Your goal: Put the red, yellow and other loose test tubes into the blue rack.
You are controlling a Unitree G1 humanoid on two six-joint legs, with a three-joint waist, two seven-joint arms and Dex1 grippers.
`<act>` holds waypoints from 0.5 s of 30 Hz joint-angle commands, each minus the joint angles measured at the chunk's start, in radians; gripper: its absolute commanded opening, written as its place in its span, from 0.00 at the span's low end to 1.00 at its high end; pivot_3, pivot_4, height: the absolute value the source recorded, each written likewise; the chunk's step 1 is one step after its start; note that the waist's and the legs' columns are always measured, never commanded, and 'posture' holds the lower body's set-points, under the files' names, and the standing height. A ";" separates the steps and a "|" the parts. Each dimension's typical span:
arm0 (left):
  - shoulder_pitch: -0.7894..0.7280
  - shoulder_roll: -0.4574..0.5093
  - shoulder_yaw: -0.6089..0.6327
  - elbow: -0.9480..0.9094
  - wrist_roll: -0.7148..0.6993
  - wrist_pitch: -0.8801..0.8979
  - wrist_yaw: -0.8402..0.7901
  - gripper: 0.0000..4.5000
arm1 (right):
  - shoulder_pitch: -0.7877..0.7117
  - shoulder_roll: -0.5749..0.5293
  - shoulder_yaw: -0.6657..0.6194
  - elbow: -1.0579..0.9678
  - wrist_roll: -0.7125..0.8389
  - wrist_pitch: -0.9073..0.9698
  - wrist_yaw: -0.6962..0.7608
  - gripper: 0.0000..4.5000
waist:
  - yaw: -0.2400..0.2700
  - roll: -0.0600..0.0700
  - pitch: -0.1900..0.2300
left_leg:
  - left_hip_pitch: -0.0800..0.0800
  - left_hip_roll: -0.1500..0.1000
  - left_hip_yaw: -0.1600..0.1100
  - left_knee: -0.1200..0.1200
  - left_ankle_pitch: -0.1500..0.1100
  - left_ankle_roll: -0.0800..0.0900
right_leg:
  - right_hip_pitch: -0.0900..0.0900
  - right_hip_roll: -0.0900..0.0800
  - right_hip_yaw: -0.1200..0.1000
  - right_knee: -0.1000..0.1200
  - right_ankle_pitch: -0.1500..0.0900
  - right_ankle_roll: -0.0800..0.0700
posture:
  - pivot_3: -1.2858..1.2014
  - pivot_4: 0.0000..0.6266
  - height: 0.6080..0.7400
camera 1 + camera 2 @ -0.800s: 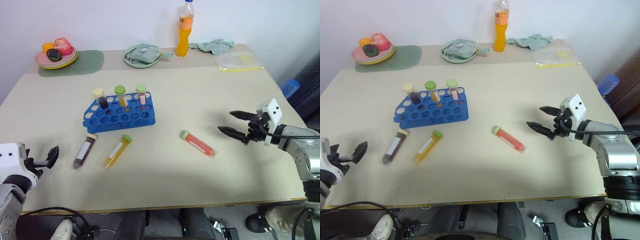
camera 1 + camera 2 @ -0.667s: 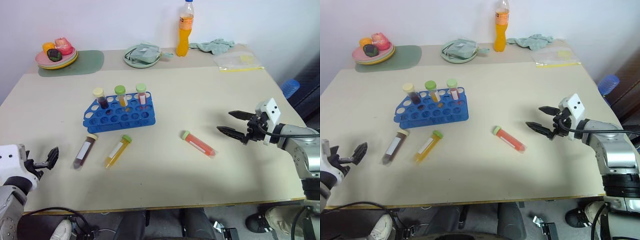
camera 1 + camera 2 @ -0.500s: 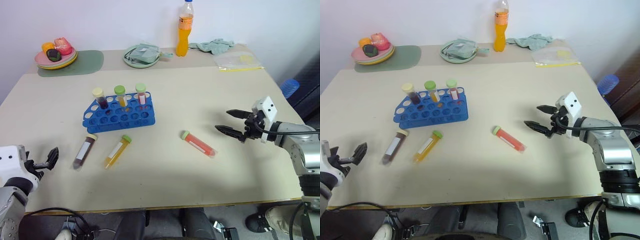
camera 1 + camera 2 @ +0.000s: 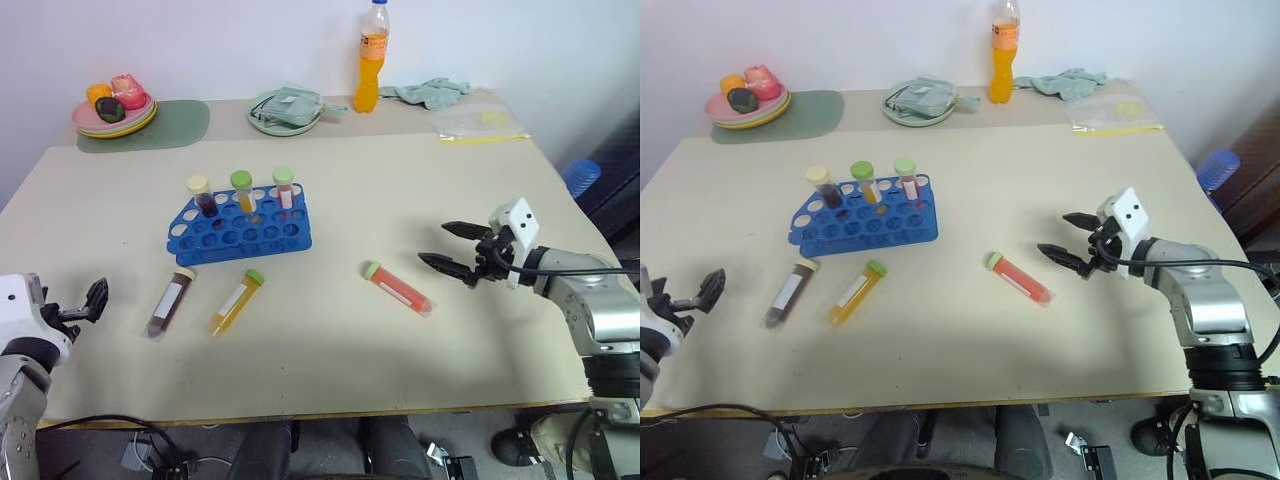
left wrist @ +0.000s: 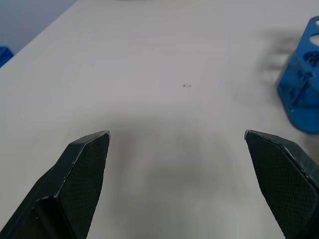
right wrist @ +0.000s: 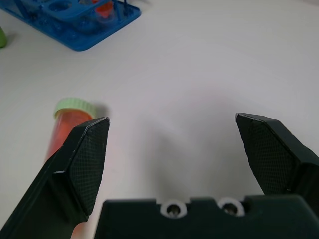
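Observation:
The blue rack point(image 4: 240, 228) stands left of the table's middle, with three capped tubes upright in its back row. In front of it lie a dark maroon tube with a cream cap point(image 4: 170, 301) and a yellow tube with a green cap point(image 4: 236, 301). The red tube with a green cap point(image 4: 397, 287) lies further right. My right gripper point(image 4: 435, 245) hovers open just right of the red tube point(image 6: 70, 122), pointing towards it without touching it. My left gripper point(image 4: 95, 297) is open near the table's front left, apart from the tubes, with the rack's corner point(image 5: 301, 94) ahead of it.
Along the table's back edge are a plate of fruit point(image 4: 113, 110) on a green mat, a green bowl holding a cloth point(image 4: 285, 108), an orange drink bottle point(image 4: 369, 60), a crumpled cloth point(image 4: 430, 92) and a plastic bag point(image 4: 478, 122). A blue object point(image 4: 580, 175) sits beyond the right edge.
My right gripper has moved left, closer to the red tube, still open. The left gripper has drifted slightly towards the left edge. The tubes and rack have not moved.

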 commanded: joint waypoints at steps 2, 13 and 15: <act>-0.026 0.022 -0.021 0.009 0.018 -0.024 -0.008 0.99 | 0.007 0.003 -0.035 -0.078 0.024 0.016 -0.027 1.00 | -0.001 0.000 0.000 | 0.000 0.000 0.000 0.000 0.000 0.000 | 0.000 0.000 0.000 0.000 0.000 0.000 | 0.52 0.24 1.00; -0.115 0.035 -0.145 -0.055 -0.005 -0.031 -0.074 0.99 | -0.081 -0.018 0.045 -0.322 0.102 0.327 -0.092 1.00 | -0.002 0.000 0.000 | 0.000 0.001 -0.001 0.000 0.000 0.000 | 0.000 0.001 0.001 0.000 0.000 0.000 | 0.52 0.24 1.00; -0.128 0.039 -0.195 -0.072 -0.009 -0.033 -0.108 0.99 | -0.108 -0.039 0.093 -0.384 0.109 0.431 -0.103 1.00 | -0.001 0.000 0.000 | 0.000 0.001 -0.001 0.000 0.000 0.000 | -0.001 0.001 0.001 0.000 0.000 0.000 | 0.52 0.24 1.00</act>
